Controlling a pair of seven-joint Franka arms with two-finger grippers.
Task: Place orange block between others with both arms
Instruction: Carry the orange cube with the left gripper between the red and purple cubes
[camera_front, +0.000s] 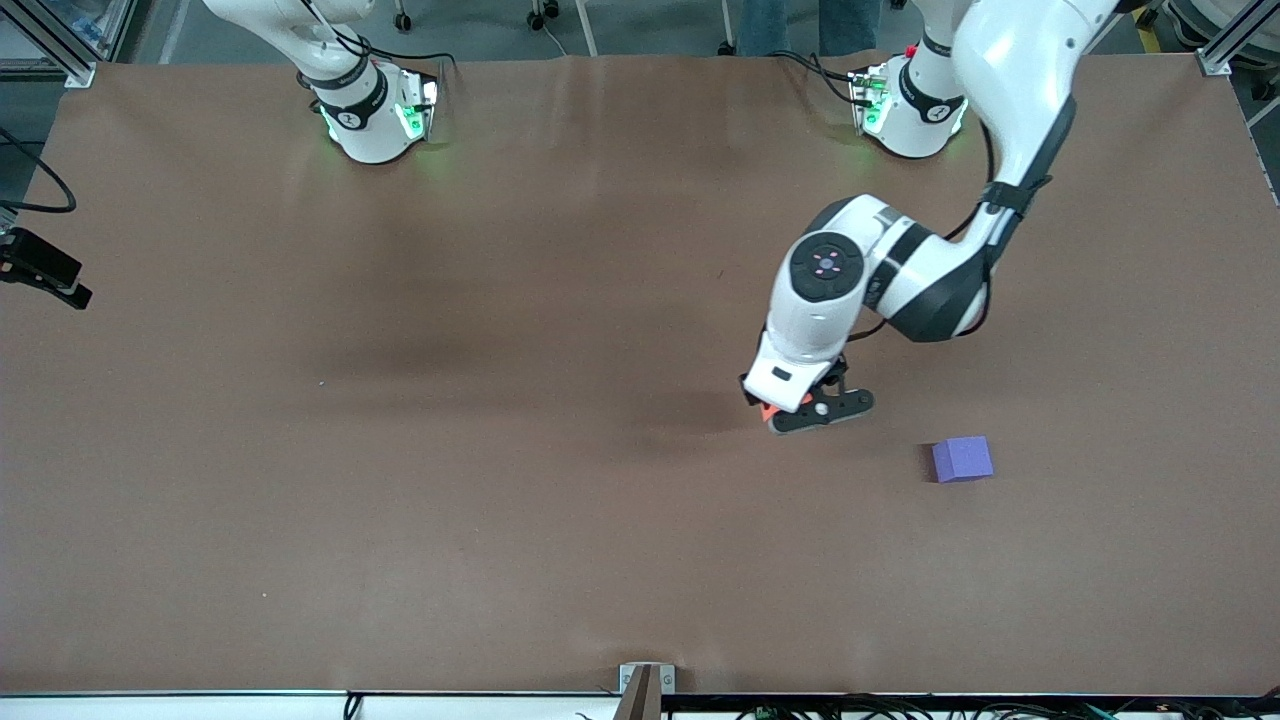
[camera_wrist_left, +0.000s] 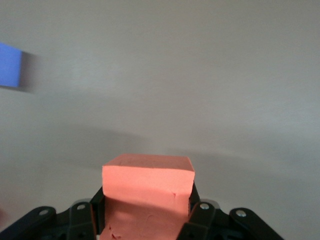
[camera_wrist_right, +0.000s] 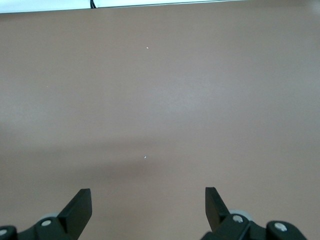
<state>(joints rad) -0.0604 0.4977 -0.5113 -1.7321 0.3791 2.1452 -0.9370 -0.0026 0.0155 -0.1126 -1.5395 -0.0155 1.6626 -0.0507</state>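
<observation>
Left end effector is clamped on the orange block, jaws pinching its sides, well above the brown surface toward the left arm's end. The purple block sits on the surface near it, a little nearer the front camera. Right end effector hangs with its jaws spread wide, holding nothing, over bare surface.

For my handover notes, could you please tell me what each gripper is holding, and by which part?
The left gripper holds the orange block by two opposite side faces. The right gripper is open and holds nothing.
</observation>
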